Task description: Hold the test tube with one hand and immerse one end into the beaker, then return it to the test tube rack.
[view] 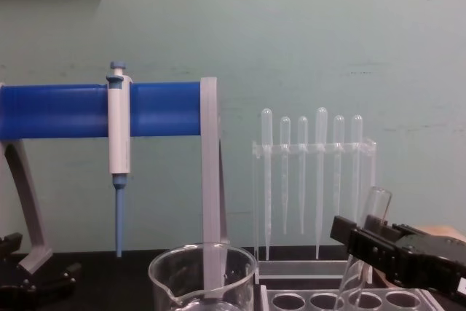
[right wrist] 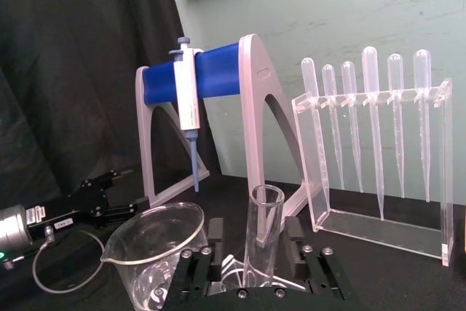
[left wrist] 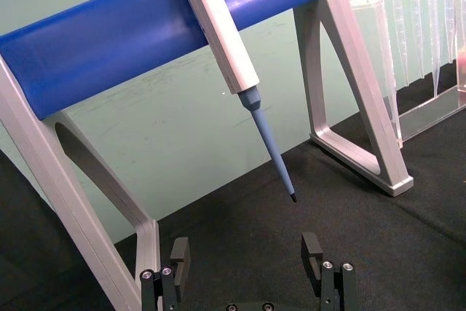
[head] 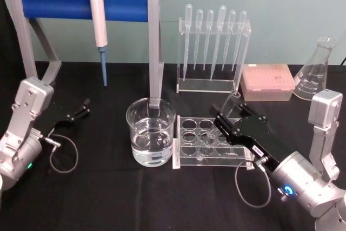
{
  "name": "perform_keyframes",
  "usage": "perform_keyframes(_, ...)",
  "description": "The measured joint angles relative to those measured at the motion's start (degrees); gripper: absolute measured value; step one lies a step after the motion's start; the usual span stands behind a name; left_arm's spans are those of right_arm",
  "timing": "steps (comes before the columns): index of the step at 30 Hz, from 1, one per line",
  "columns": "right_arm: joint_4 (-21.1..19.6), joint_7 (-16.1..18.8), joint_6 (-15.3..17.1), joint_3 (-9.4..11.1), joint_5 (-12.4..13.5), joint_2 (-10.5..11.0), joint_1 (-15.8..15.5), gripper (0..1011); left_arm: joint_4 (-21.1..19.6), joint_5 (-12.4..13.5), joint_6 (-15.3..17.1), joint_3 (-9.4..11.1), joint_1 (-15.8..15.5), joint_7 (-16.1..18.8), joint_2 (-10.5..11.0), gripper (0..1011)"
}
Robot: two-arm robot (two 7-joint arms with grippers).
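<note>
Black bench [head: 108,198]: our right gripper [head: 231,113] has its fingers apart, straddling the test tube [right wrist: 266,216], which leans in its rack [head: 186,160]. The left gripper [left wrist: 246,249] is parked with its fingers spread. We judge the beaker [head: 135,128] dip not yet done.

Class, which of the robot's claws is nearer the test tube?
Right. The right claw straddles the test tube at the rack; the left claw sits away, beyond the beaker.

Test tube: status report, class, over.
Right gripper open, fingers straddling test tube. Tube tilted, lower end in rack beside beaker. Left gripper open, parked left. Nothing between tube and beaker.
</note>
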Motion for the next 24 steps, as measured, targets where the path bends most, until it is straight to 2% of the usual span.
perform_keyframes(5, -0.3, 0.4, 0.4, 0.7, -0.3, -0.6, -0.3, 381, 0.0, 0.0, 0.0, 0.0, 0.0, 0.0, 0.0, 1000)
perform_keyframes(6, -0.3, 0.4, 0.4, 0.7, -0.3, -0.6, -0.3, 381, 0.0, 0.0, 0.0, 0.0, 0.0, 0.0, 0.0, 1000)
perform_keyframes(9, -0.6, 0.6, 0.6, 1.2, -0.4, -1.0, -0.5, 257, 0.0, 0.0, 0.0, 0.0, 0.0, 0.0, 0.0, 1000)
perform_keyframes(11, -0.8, 0.6, 0.8, 1.5, -0.7, -1.2, -0.7, 228, 0.0, 0.0, 0.0, 0.0, 0.0, 0.0, 0.0, 1000)
perform_keyframes(18, -3.1, 0.5, 2.2, 2.3, -2.4, -1.1, -1.0, 225, 0.0, 0.0, 0.0, 0.0, 0.0, 0.0, 0.0, 1000)
perform_keyframes(24, -7.3, 0.3, 6.3, 2.4, -5.0, 0.7, 0.1, 224, 0.0, 0.0, 0.0, 0.0, 0.0, 0.0, 0.0, 1000)
